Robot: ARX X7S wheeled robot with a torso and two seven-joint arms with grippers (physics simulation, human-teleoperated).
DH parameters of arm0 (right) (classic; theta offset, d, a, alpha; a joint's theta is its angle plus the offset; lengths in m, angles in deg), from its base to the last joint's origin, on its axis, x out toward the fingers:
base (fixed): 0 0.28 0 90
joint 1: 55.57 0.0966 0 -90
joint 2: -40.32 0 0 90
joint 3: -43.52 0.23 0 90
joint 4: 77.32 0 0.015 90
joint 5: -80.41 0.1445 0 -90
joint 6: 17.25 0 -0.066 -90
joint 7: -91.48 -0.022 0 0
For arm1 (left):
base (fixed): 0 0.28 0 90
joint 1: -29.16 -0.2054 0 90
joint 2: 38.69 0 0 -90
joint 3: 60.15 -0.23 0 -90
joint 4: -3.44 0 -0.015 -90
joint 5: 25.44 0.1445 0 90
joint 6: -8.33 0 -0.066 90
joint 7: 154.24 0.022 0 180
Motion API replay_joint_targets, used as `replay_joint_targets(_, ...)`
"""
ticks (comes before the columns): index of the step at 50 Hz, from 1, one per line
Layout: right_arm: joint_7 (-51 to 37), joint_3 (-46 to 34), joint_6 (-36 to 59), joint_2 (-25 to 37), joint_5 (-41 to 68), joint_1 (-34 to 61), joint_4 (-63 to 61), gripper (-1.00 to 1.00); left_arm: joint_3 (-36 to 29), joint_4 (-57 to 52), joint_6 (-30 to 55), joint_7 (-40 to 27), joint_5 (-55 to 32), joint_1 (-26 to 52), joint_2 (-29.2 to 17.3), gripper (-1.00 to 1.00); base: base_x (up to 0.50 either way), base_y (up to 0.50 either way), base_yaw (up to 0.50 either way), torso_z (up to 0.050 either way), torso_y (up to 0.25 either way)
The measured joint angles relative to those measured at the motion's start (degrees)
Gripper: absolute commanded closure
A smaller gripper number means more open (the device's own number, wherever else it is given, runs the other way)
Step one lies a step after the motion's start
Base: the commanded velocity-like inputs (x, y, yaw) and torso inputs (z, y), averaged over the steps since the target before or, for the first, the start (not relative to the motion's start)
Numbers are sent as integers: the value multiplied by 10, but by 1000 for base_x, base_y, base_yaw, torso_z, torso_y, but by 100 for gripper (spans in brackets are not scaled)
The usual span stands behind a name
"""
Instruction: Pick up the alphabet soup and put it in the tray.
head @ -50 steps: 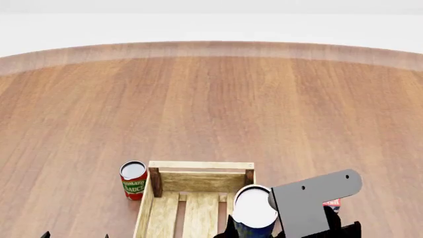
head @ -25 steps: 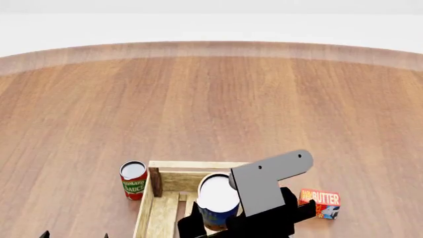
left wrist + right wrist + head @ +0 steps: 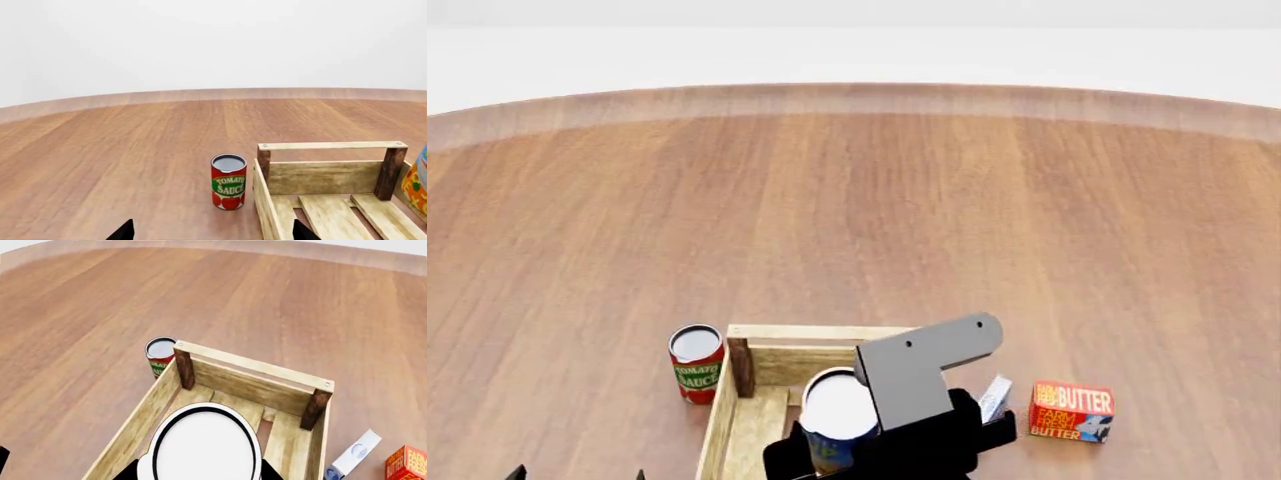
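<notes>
Where head view hides: slatted tray (image 3: 250, 371)

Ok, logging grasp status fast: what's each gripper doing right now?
Left gripper: open, holding nothing.
Right gripper: shut on the alphabet soup, above the tray.

Broad round-edged wooden table (image 3: 854, 220), grain running away from the robot. Resting directly on it: light-wood slatted tray (image 3: 777, 352) at the near edge; red-and-green tomato sauce can (image 3: 697, 363) upright just beside the tray's far left corner; butter box (image 3: 1072, 411) off to the right; small white carton (image 3: 996, 397) lying between tray and butter box.
</notes>
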Motion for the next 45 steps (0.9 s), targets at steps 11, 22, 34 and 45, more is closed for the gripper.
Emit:
replay_joint_targets(11, 10, -25, -28, -9, -17, 5, 48, 100, -2, 0, 0, -2, -2, 1, -2, -100, 0, 0, 0, 0, 1)
replay_joint_targets(22, 19, -48, -55, -17, -31, 8, 90, 100, -3, -2, 0, -4, -5, 1, -4, -100, 0, 0, 0, 0, 0)
replay_joint_targets(34, 25, -66, -73, -23, -40, 9, 122, 100, -5, -2, -1, -5, -7, 2, -6, -100, 0, 0, 0, 0, 1)
replay_joint_targets(45, 28, -77, -83, -27, -44, 8, 142, 100, -6, -3, -1, -7, -9, 2, -7, -100, 0, 0, 0, 0, 1)
